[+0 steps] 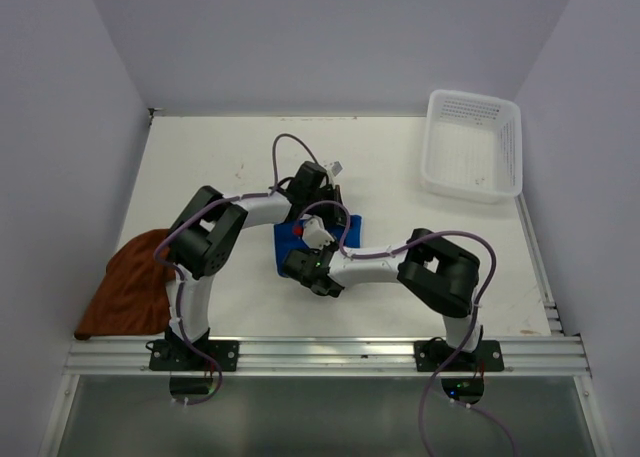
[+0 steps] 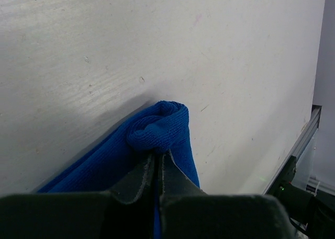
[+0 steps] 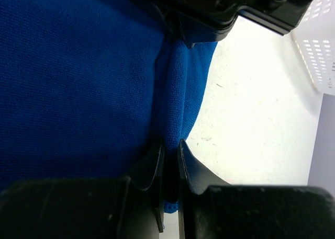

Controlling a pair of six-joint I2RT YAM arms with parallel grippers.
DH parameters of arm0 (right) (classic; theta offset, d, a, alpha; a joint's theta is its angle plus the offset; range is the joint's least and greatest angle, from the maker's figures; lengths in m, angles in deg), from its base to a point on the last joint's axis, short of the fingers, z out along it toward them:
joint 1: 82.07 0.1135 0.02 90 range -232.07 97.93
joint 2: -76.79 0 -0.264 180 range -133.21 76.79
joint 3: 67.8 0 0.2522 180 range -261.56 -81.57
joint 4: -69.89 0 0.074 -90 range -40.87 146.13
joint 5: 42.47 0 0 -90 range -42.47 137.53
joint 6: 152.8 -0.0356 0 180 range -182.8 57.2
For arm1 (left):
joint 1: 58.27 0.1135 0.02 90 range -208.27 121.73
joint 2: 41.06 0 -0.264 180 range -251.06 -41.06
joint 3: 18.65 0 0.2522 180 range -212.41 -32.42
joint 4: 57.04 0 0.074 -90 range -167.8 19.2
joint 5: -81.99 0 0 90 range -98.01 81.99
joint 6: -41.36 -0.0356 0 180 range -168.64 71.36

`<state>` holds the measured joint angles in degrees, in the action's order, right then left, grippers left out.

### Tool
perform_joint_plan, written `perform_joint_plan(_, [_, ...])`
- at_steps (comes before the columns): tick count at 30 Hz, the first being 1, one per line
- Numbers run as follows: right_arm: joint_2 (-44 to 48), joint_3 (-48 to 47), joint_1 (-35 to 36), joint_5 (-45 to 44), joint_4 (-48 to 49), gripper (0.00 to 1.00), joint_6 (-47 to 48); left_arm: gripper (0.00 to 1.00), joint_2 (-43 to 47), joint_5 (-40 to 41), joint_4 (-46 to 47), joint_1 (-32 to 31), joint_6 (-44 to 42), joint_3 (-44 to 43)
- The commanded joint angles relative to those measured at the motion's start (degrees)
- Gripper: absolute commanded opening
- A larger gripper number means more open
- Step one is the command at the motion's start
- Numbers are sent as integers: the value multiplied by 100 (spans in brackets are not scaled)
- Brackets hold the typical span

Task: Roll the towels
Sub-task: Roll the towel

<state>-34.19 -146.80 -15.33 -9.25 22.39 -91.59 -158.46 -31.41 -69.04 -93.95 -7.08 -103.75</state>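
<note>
White table (image 1: 230, 152): blue towel (image 1: 287, 247) at centre, rust-brown towel (image 1: 130, 282) at left edge, basket (image 1: 511, 147) far right.

The royal-blue cloth towel (image 3: 78, 82) has a fine, matt weave (soft-looking); the white desk (image 2: 157, 40) is matt and scuffed; the white perforated basket (image 1: 472, 149) looks plastic.

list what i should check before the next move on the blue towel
1. Left gripper shut on the blue towel: ok, pinching a curled edge.
2. Right gripper shut on the same towel: ok, pinching a raised fold.
3. Both grippers on one fold: ok, the right wrist view shows the left one gripping the same ridge farther along.
4. Roll even along its length: cannot tell, the arms hide most of it from above.
5. Brown towel out of the way: ok, at the left edge of the table, apart.
6. Basket clear of the arms: ok, far right corner.
</note>
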Motion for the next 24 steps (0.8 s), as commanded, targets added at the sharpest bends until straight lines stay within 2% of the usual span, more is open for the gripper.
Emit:
perform_joint_plan(1, [-249,-200,296,632,-397,0,541,0,-125,1337,273,132,-561,40])
perform_joint_plan(5, [-231,-341,322,825,-379,13,638,0,-151,1461,255,123,-640,119])
perform_joint_plan(7, [-153,-376,331,966,-344,25,647,0,-160,1522,290,123,-676,181])
perform_joint_plan(10, [102,-324,331,1159,-300,33,604,0,-177,1557,334,123,-693,269])
perform_joint_plan(16, [700,-218,322,1581,-265,46,420,0,-204,1654,413,123,-746,409])
perform_joint_plan(24, [1684,299,147,2423,103,54,-64,0,-257,1575,668,123,-667,603])
